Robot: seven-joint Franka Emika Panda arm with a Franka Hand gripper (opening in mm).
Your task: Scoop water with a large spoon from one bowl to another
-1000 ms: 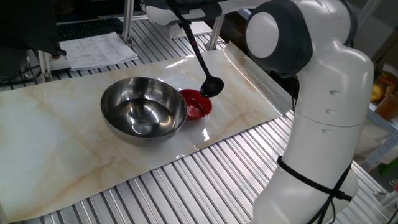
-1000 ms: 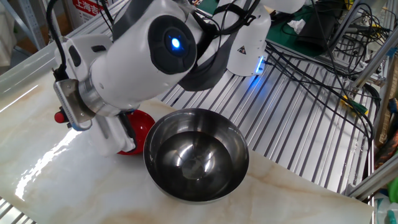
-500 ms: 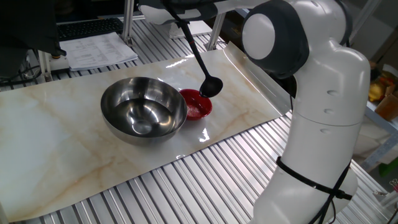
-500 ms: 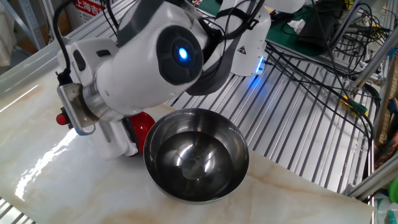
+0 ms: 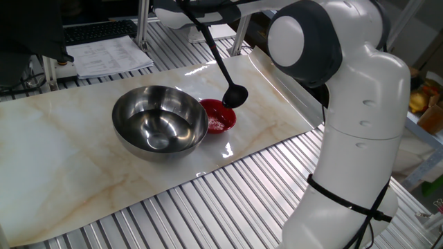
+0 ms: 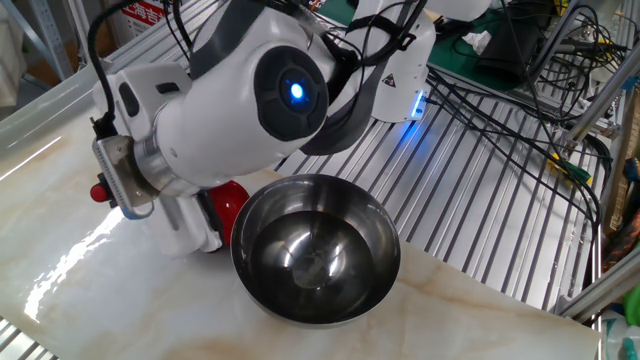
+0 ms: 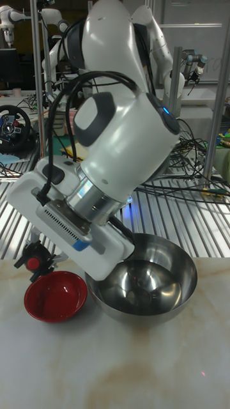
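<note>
— Ladle position?
— Large spoon, black, tilted; scoop hanging just above the far rim of the small red bowl, handle running up and left toward the top edge of the picture. Scoop not touching the bowl, as far as can be judged.
— Water?
— Pale glint on the floor of the red bowl in one fixed view. Only reflections in the steel bowl; level not readable.
— Bowls relative to each other?
— Side by side on the marbled tabletop, rims touching or nearly so. In the tall fixed view, red bowl left of the steel bowl, both upright.
— Hand?
— At the upper end of the handle, cut off by the frame in one view and in plain sight in the others. Fingers clamped on the handle.
— Anything else near?
— Small red knob just above the red bowl's rim in the tall view. Papers beyond the tabletop on the ribbed metal surface. Cables across the slats on the far side.
</note>
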